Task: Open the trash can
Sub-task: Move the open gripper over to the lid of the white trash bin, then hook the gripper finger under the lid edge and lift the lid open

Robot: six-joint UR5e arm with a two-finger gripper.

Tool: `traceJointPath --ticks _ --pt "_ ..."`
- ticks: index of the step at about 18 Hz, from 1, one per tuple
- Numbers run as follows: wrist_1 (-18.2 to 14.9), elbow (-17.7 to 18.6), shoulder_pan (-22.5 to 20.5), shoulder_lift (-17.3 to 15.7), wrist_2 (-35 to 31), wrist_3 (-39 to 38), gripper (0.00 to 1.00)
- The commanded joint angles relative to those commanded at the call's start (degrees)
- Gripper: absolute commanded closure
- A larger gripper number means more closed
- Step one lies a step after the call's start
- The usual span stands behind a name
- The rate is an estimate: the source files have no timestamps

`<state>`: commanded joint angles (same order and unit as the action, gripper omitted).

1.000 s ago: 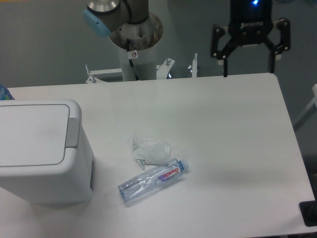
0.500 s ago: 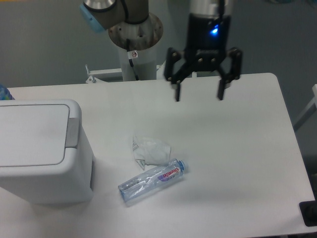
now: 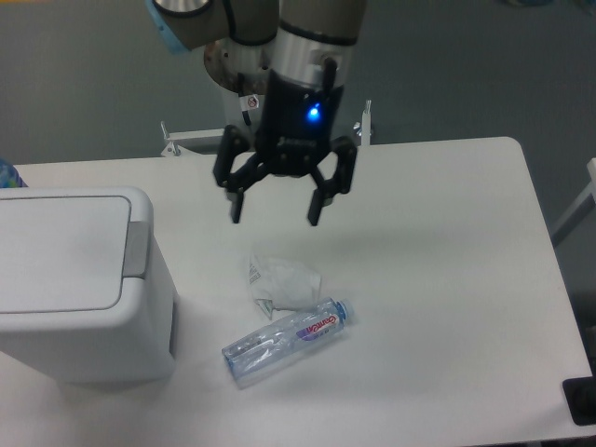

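pincer (image 3: 273, 210) is wide open and empty, hanging well right of the trash can (image 3: 79, 284), whose grey tab (image 3: 136, 250) faces it

A black two-fingered hand (image 3: 275, 219) with a blue light, silver wrist, pale-blue joint cap.

A clear plastic bottle (image 3: 287, 339) lies touching crumpled wrapper (image 3: 284, 282) on table (image 3: 447, 279).
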<state>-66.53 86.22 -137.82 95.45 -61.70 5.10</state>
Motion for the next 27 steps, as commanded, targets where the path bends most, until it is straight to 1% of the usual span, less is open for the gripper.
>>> traceJointPath --ticks 5,11,14,17,27 --pt "0.2 1.7 1.1 0.3 1.1 -0.5 0.0" --pt "0.2 1.7 3.2 2.0 1.0 -0.7 0.0" --pt "0.6 1.8 4.9 2.5 0.7 -0.3 0.0" --pt "1.9 1.8 5.2 3.0 0.7 -0.6 0.0" --pt "2.7 2.8 6.6 3.5 0.5 -0.4 0.0"
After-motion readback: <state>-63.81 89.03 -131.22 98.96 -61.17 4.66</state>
